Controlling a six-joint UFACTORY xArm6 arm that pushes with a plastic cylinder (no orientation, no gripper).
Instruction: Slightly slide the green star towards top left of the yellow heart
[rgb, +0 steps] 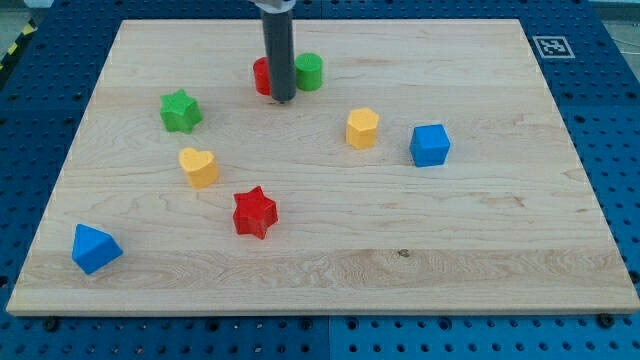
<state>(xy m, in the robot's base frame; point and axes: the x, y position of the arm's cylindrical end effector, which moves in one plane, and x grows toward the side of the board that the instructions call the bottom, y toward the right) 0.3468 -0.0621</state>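
The green star (180, 110) lies on the wooden board at the view's upper left. The yellow heart (199, 166) lies just below it and a little to the right, apart from it. My tip (283, 98) is at the end of the dark rod, well to the right of the green star. It stands between a red block (262, 76) and a green round block (309, 71), partly hiding the red one.
A yellow hexagonal block (362, 128) and a blue cube (430, 145) lie at the centre right. A red star (254, 212) lies below the yellow heart. A blue block (95, 249) sits at the lower left. The board's left edge (62, 170) is near the green star.
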